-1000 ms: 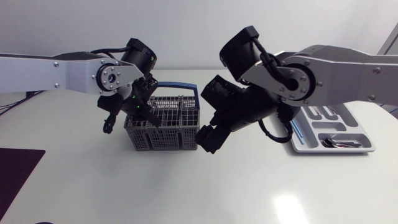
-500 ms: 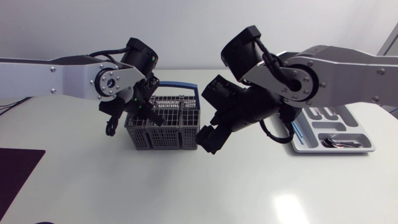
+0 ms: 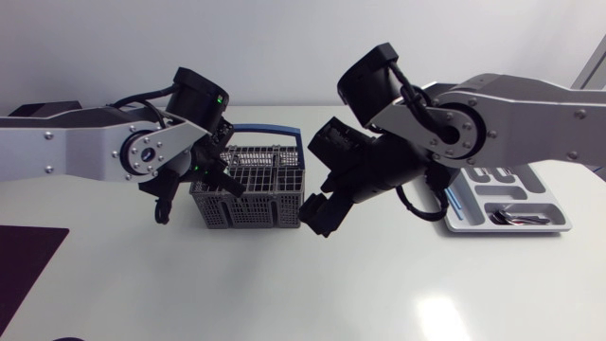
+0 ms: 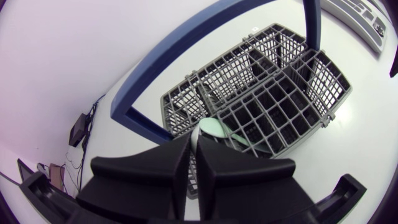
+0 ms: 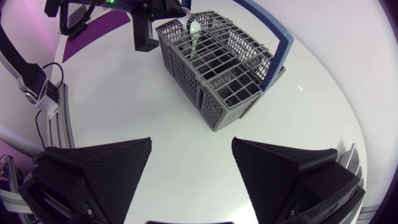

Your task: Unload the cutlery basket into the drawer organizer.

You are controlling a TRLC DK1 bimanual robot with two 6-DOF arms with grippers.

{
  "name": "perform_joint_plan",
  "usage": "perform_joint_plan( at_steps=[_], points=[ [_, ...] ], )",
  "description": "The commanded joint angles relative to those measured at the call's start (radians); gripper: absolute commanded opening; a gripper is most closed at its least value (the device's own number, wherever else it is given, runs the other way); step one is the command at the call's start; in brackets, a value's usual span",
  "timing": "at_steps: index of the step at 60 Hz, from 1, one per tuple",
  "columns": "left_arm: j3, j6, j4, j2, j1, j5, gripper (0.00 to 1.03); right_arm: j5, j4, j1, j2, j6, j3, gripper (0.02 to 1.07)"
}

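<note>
Head view: cutlery basket (image 3: 251, 194) on the desk (image 3: 284, 284), drawer organizer (image 3: 507, 204) at right, left gripper (image 3: 225, 178) over the basket's left end. Left wrist view: its fingers pinch a whitish utensil (image 4: 214, 129), probably a plastic spoon, by its upper end above the basket; light, stiff, likely slippery. Right wrist view: right gripper (image 5: 191, 146) fingers spread, empty.

My left gripper (image 3: 223, 175) hangs over the grey plastic mesh cutlery basket with blue handle (image 3: 260, 199). My right gripper (image 3: 317, 212) is just beside the basket. The grey drawer organizer tray (image 3: 559, 225) lies well apart.
</note>
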Motion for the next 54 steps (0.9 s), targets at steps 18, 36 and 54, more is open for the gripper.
perform_joint_plan(
  at_steps=[18,36,54],
  points=[
    [-0.041,0.081,0.030,-0.054,-0.040,-0.038,0.07,-0.003,0.001,0.004,-0.018,-0.007,-0.023,0.95],
    [-0.048,0.150,0.079,-0.086,-0.063,-0.085,0.07,-0.003,0.001,0.003,-0.030,-0.012,-0.030,0.95],
    [-0.053,0.184,0.079,-0.149,-0.067,-0.085,0.07,-0.002,0.001,0.003,-0.036,-0.012,-0.035,0.95]
  ],
)
